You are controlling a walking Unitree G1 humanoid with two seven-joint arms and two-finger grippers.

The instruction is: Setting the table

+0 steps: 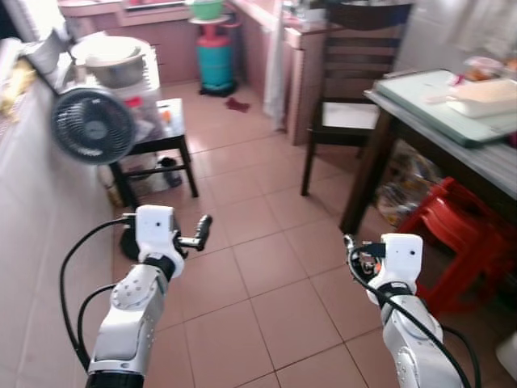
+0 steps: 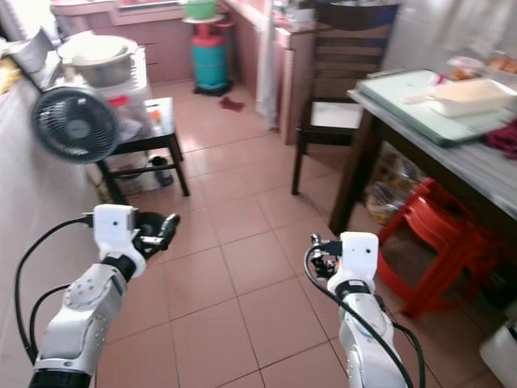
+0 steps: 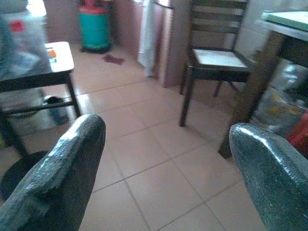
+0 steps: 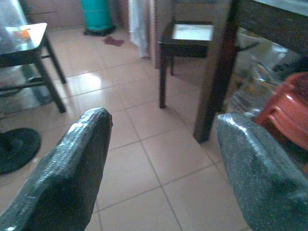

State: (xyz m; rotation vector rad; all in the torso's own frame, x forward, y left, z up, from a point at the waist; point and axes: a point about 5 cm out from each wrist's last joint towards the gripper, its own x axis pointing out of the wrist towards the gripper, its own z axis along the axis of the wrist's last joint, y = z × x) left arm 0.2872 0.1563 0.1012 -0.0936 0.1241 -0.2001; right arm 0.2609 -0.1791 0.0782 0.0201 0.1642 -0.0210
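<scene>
The dining table (image 1: pixel 477 153) stands at the right, dark-legged with a grey top. On it lie a pale green board (image 1: pixel 436 101), a white dish (image 1: pixel 489 95) and some food at the far edge. Both arms are raised in front of me over the tiled floor, well short of the table. My left gripper (image 1: pixel 203 229) is open and holds nothing; its fingers (image 3: pixel 62 168) stand wide apart in the left wrist view. My right gripper (image 1: pixel 353 250) is also open and empty, its fingers (image 4: pixel 72 163) spread in the right wrist view.
A dark wooden chair (image 1: pixel 351 105) stands by the table's far end. Red plastic stools (image 1: pixel 460 234) are stacked under the table. At the left are a fan (image 1: pixel 93 125), a low black table (image 1: pixel 161 137) with a metal bowl (image 1: pixel 113 61), and a teal gas cylinder (image 1: pixel 216 61) at the back.
</scene>
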